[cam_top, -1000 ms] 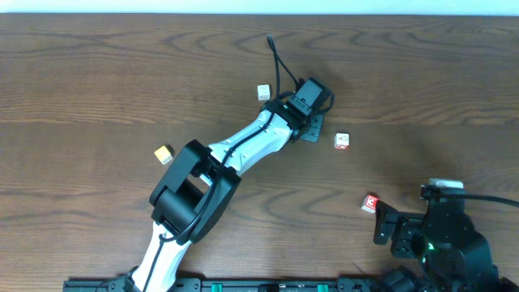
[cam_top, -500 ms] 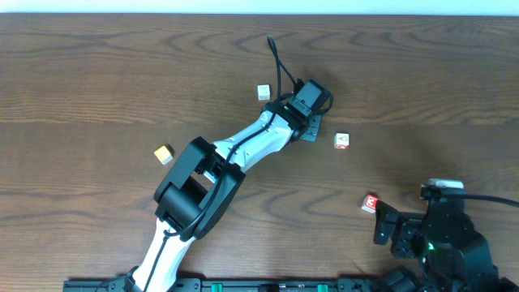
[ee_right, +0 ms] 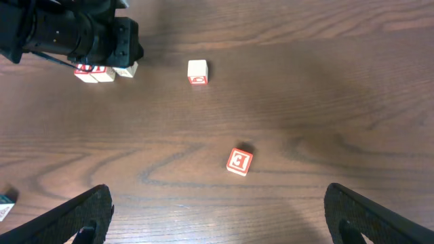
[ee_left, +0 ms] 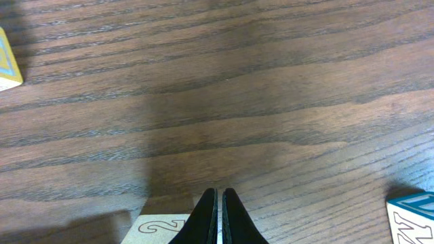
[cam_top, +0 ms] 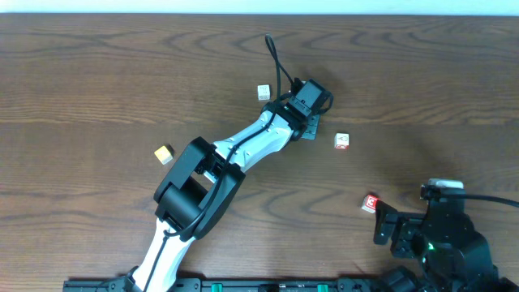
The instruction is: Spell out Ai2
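My left gripper (cam_top: 311, 124) is shut and sits low over the middle of the table. In the left wrist view its jaws (ee_left: 219, 207) are closed just above a pale block marked "2" (ee_left: 161, 226). The right wrist view shows a short row of blocks (ee_right: 104, 72) partly hidden under that gripper. A white block with a red mark (cam_top: 342, 141) lies to its right, also in the right wrist view (ee_right: 197, 71). A red block (cam_top: 371, 203) lies just ahead of my right gripper (ee_right: 230, 224), which is open and empty at the front right.
A white block (cam_top: 263, 92) lies left of the left gripper, and a tan block (cam_top: 165, 153) lies further left beside the arm. A blue-edged block (ee_left: 413, 217) shows at the lower right of the left wrist view, a yellow-edged one at its left edge.
The left arm's elbow has shifted slightly to the right. The left gripper stays over the blocks. The right arm and the loose blocks have not moved.
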{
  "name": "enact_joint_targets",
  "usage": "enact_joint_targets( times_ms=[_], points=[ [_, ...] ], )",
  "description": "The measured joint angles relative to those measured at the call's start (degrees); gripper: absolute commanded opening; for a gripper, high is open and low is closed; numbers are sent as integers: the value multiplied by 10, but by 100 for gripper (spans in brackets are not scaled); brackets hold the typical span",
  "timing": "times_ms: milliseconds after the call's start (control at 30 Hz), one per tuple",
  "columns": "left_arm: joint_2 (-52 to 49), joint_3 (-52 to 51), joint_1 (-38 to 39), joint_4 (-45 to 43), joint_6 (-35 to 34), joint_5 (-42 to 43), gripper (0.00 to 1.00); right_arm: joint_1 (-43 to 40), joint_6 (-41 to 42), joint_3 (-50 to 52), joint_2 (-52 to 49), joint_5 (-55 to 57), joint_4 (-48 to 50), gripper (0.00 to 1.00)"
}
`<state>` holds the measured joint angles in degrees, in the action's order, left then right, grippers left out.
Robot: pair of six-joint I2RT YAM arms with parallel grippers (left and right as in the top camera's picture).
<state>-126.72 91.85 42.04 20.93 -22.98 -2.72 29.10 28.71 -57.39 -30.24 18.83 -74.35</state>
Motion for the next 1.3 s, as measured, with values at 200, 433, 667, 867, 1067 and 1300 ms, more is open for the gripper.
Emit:
enact_joint_targets(
  times_ms=[200, 433, 667, 867, 1067, 1300],
  points=[
    [0, 0, 0, 5, -14, -10, 6, 0, 0, 0, 0, 0, 0, 99],
    [0, 0, 0, 11, -27, -23, 6, 0, 0, 0, 0, 0, 0, 99],
    [0, 0, 0, 12, -38, -23, 6, 0, 0, 0, 0, 0, 0, 99],
    [0, 0, 0, 22, -43, -23, 6, 0, 0, 0, 0, 0, 0, 99],
    [0, 0, 0, 27, -52, -24, 6, 0, 0, 0, 0, 0, 0, 99],
    [0, 0, 0, 10, -55, -33, 6, 0, 0, 0, 0, 0, 0, 99]
  ],
)
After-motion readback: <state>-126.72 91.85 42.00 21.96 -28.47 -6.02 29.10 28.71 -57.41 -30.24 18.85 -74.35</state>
